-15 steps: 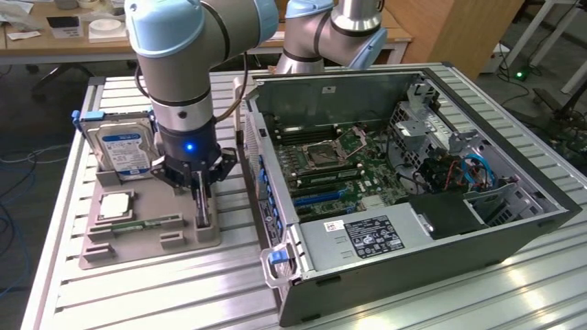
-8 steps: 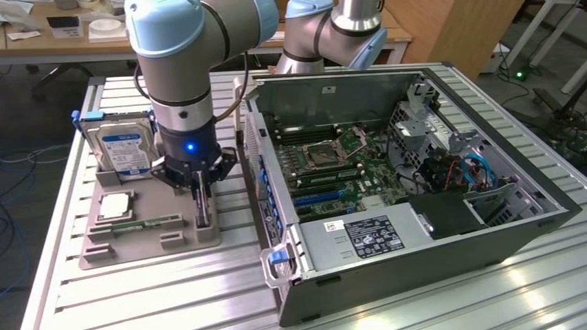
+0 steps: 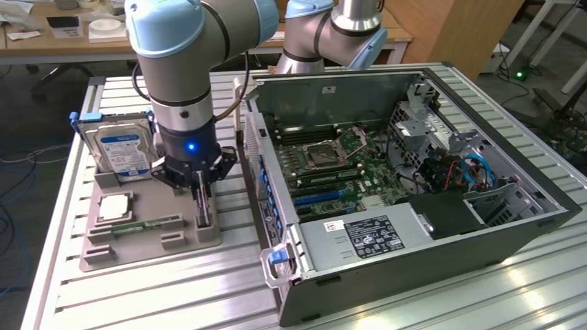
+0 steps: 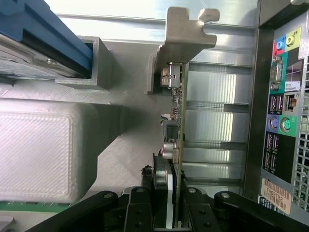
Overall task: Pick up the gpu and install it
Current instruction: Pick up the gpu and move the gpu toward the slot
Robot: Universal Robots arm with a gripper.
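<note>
Step in hand: the pick-up, judging by the grip; installation has not begun.
Jaws: the black two-fingered gripper (image 3: pixel 201 196) (image 4: pixel 168 203) is drawn in narrow, one finger against each face of the card, so it appears clamped on it.
Task's thing: the gpu (image 3: pixel 203 213) (image 4: pixel 175 121), a thin dark circuit card with a silvery metal end bracket. It stands on edge in its slot along the edge of the grey plastic parts holder (image 3: pixel 137 240) (image 4: pixel 125 145) that faces the computer, and looks fully seated.
Holder's place: on the slatted aluminium surface (image 3: pixel 183 295), just beside the case, towards the surface's edge at the exterior view's left.
Neighbours: a boxy silver hard drive with a blue-and-white label (image 3: pixel 119 151) stands upright at the holder's far end, apart from the card.
Destination: the open black computer case (image 3: pixel 513 227) lies on its side with its green motherboard (image 3: pixel 339 165) exposed.
Next move calls for: probably a straight pull along the slot, with the card kept square so the bracket clears the holder's post. The case wall is near, so sideways room looks slight.
</note>
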